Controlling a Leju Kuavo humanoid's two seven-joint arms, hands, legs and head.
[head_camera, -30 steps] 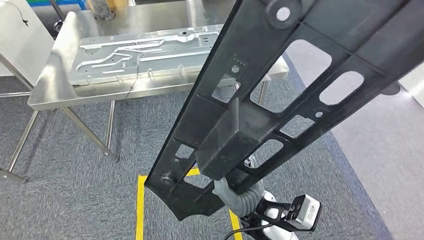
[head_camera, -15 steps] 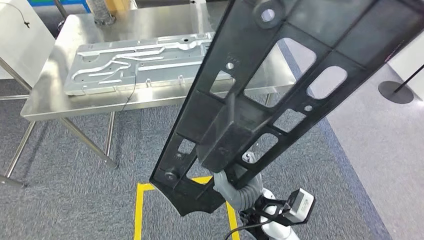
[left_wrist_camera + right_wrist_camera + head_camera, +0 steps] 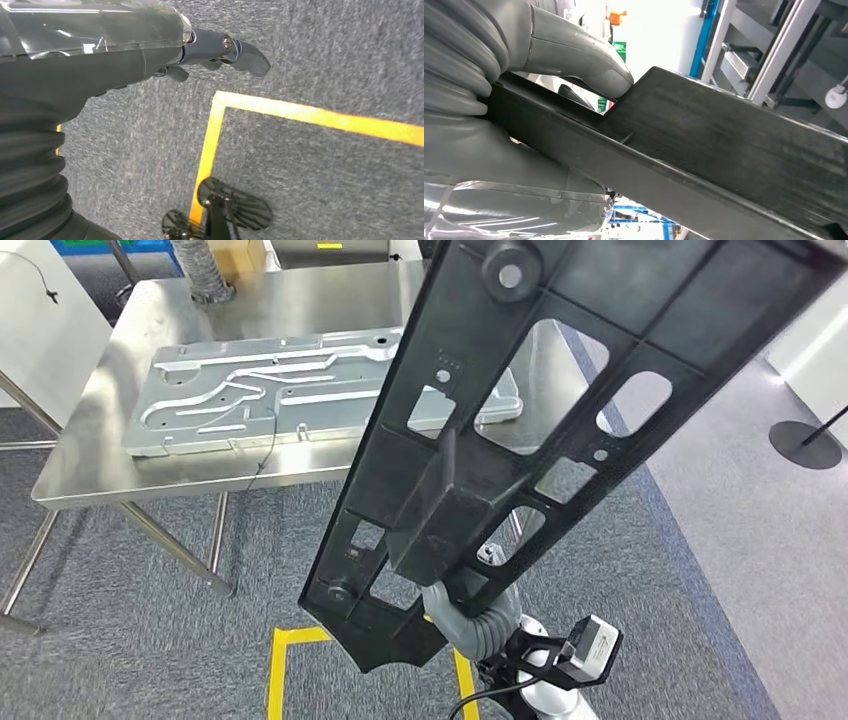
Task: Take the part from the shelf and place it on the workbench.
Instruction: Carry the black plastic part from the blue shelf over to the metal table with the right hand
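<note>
- Head view: long black part, a flat frame with oval and rectangular cut-outs and a boxy rib near its lower end, held up off the floor and slanting from low centre to the upper right corner
- Right hand grips the part at its lower end, just under the boxy rib; grey ribbed wrist cover and a thumb show below the frame, the rest of the fingers are hidden behind it
- Steel workbench stands ahead on thin legs, well apart from the hand; the part's upper stretch crosses in front of its right side
- A silver metal plate with raised channels lies flat on the workbench top
- Grey carpet below, with yellow floor tape marking a corner by the part's lower tip
- Left wrist view: left hand hangs over the carpet, fingers partly curled and apart, holding nothing; yellow tape corner lies beneath it
- Right wrist view: thick grey thumb pressed on the black part's edge, palm clamped against the underside; blue and grey shelf framing in the background
</note>
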